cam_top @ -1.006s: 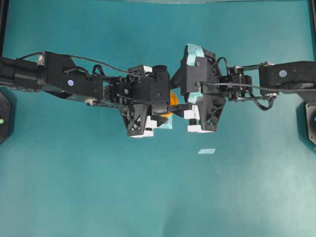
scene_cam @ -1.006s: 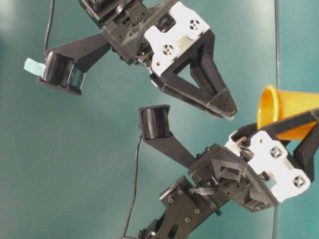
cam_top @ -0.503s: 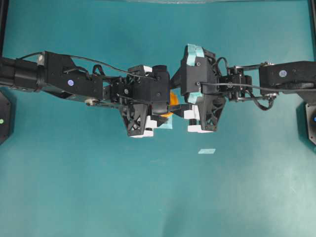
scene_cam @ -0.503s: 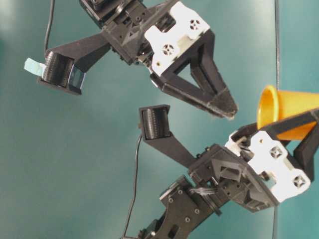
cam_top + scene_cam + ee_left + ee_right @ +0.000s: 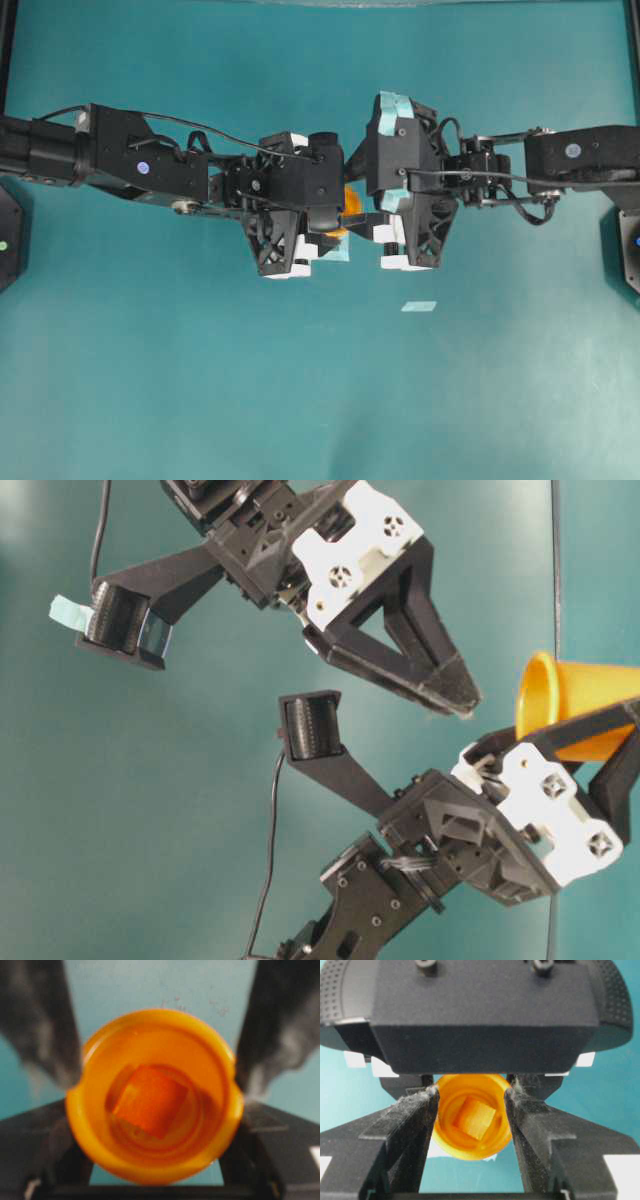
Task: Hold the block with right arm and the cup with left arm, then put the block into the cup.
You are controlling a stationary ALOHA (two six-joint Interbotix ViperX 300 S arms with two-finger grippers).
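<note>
Orange on orange makes the block (image 5: pixel 150 1100) hard to separate from its surroundings, but in my left wrist view I see it lying inside the cup (image 5: pixel 155 1095), on the bottom and turned a little askew. The right wrist view shows the same: the block (image 5: pixel 474 1118) sits deep in the cup (image 5: pixel 470 1115), and the cup mouth faces that camera.

The cup is pinched by the left end effector (image 5: pixel 575 750), one finger on each side of the rim; in the left wrist view these fingers are only dark blurred shapes. From the table-level camera I see the cup (image 5: pixel 570 715) held upright, cut off by the right edge of the picture, and the block is hidden there. From overhead only a small piece of the cup (image 5: pixel 349 205) shows between the two arms.

The right end effector (image 5: pixel 295 665) has its fingers spread wide and nothing is between them. Its fingertips stand just beside the cup mouth; whether they touch the rim I cannot tell.

On the teal tabletop (image 5: pixel 320 400) a pale tape strip (image 5: pixel 419 306) lies apart from the arms.
</note>
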